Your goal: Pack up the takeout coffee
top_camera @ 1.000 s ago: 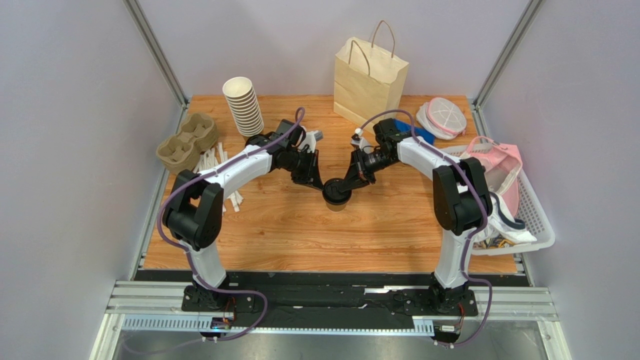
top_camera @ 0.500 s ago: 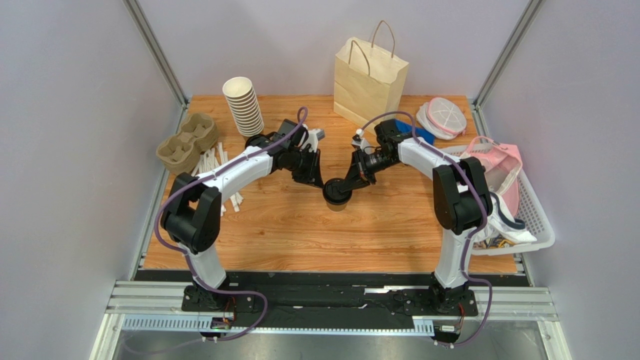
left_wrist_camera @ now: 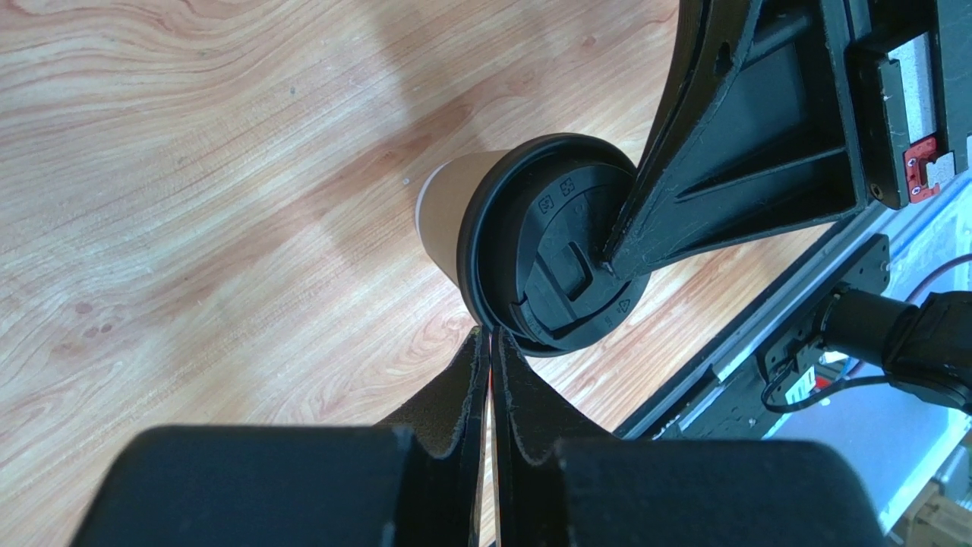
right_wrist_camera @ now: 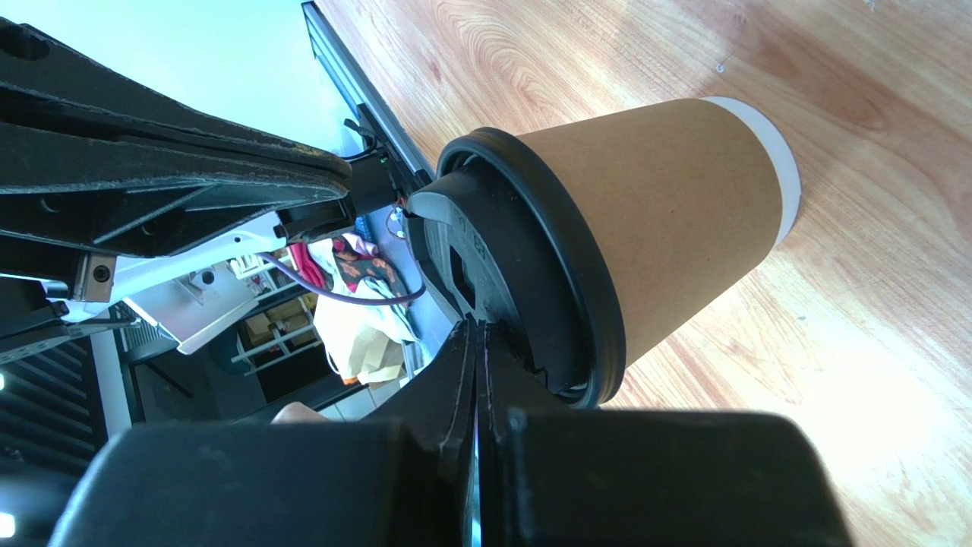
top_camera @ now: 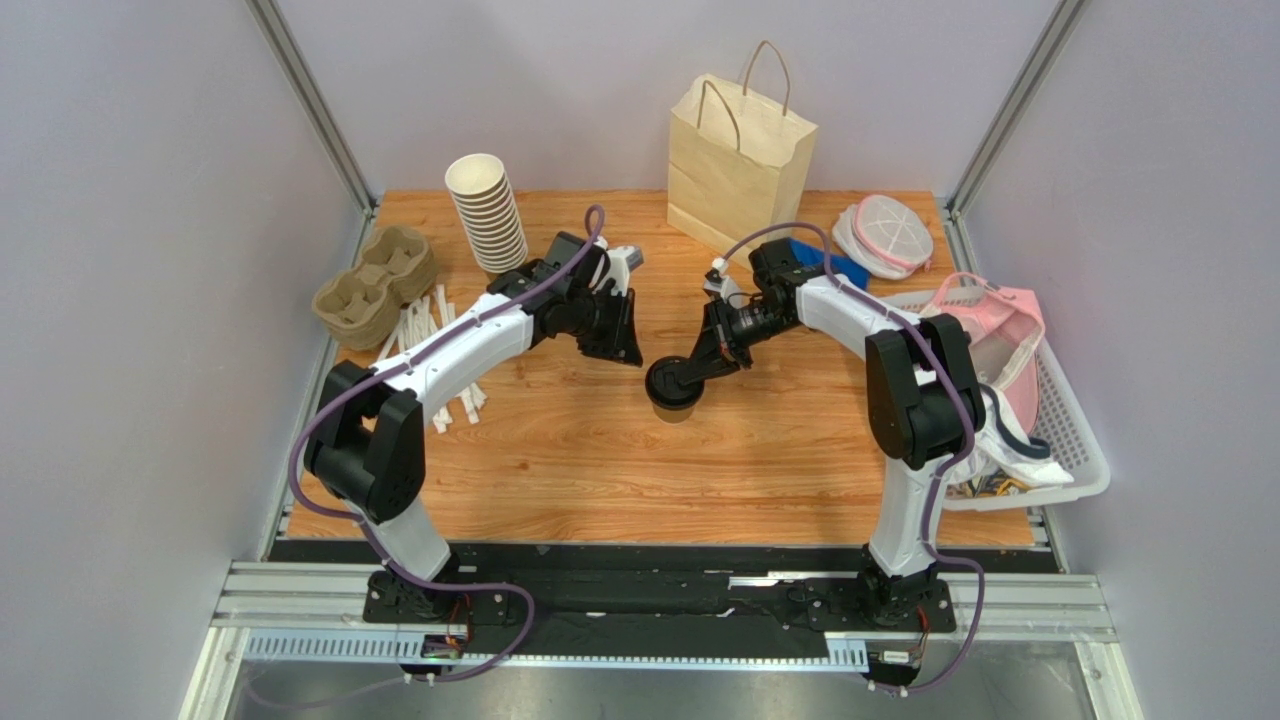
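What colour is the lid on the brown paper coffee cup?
The lid is black. The left wrist view shows it best.

Bright, even light falls from overhead in the top view. The light wooden desk [top_camera: 601, 465] is sharp and evenly lit, with only faint, soft shadows beside the small brown kraft paper cup with a round black plastic lid [top_camera: 672, 389]. In the left wrist view a soft shadow lies up-left of that cup, and the left claw [left_wrist_camera: 488, 342] below it is dark and blurred. In the right wrist view the right claw [right_wrist_camera: 477, 336] below the cup is also out of focus. The background left of the cup is washed out pale blue.
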You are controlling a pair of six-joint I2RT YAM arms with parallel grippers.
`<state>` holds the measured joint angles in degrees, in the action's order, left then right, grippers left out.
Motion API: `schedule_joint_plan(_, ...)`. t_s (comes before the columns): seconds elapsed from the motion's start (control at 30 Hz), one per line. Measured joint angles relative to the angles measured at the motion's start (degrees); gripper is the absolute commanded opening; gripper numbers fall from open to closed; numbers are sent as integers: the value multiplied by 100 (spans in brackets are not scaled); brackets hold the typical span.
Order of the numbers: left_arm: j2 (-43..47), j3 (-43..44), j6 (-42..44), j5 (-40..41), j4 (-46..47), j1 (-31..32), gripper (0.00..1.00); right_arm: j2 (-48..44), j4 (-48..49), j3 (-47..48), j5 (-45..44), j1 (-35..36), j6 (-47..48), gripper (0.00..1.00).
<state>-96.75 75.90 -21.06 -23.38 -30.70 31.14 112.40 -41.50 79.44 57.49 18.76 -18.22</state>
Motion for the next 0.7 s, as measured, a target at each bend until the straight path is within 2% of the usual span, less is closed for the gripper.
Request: schedule_joint_plan(0.7,-527,-42,-46,-243,273,50,7,4,2,-26,35,-11,0,0)
